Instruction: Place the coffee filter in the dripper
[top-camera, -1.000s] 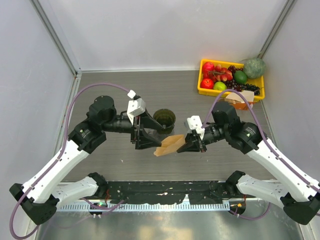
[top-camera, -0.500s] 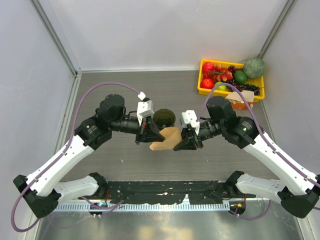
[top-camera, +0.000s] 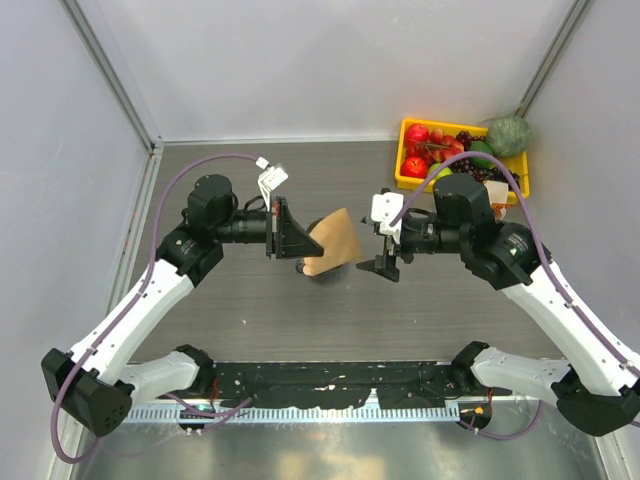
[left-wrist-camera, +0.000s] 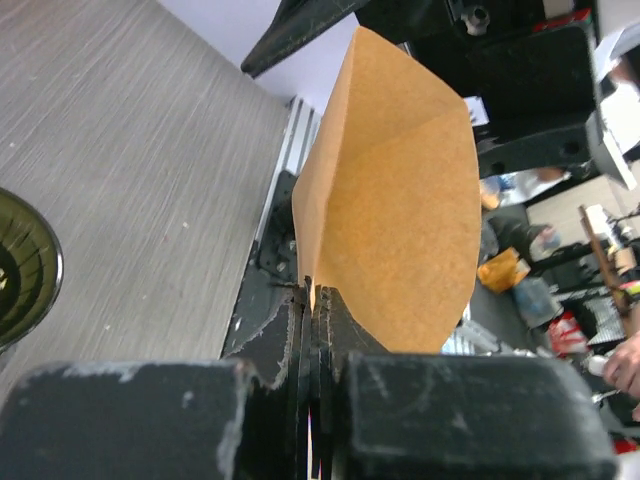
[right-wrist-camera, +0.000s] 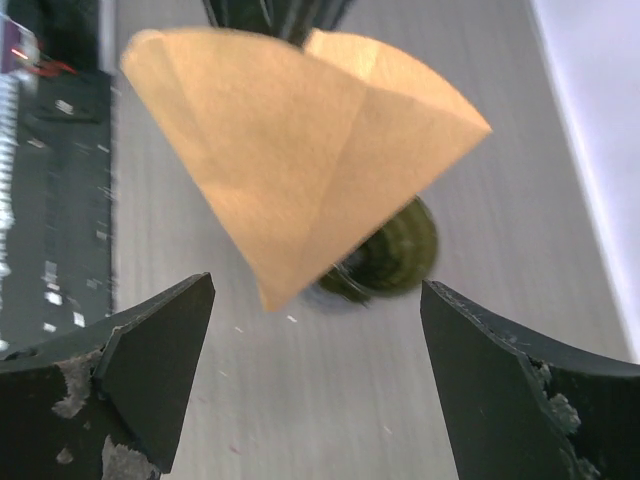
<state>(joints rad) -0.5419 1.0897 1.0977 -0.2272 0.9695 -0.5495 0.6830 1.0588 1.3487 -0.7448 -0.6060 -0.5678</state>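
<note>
Black plastic is seen at the left, where the left hand is stretched out sideways over the grey wood-grain surface and is clenched on the coffee filter. In the left wrist view the left hand is shown with its jaws pressed together on the lower edge of the coffee filter, which is fanned upward from that pinch as a folded tan-brown cone. The filter is held in the air and is carried by the left hand alone. Under it, the dripper is set on the surface and is mostly hidden from above; only a dark sliver is seen at the filter's left edge. In the left wrist view its olive rim is cut off by the left border. From the right wrist, the filter is seen with its point hanging above the dripper, and no contact between the two is seen. Further right, the right hand is released, its jaws spread wide and kept apart from the filter. At the far right a yellow tray of fruit is placed.
</note>
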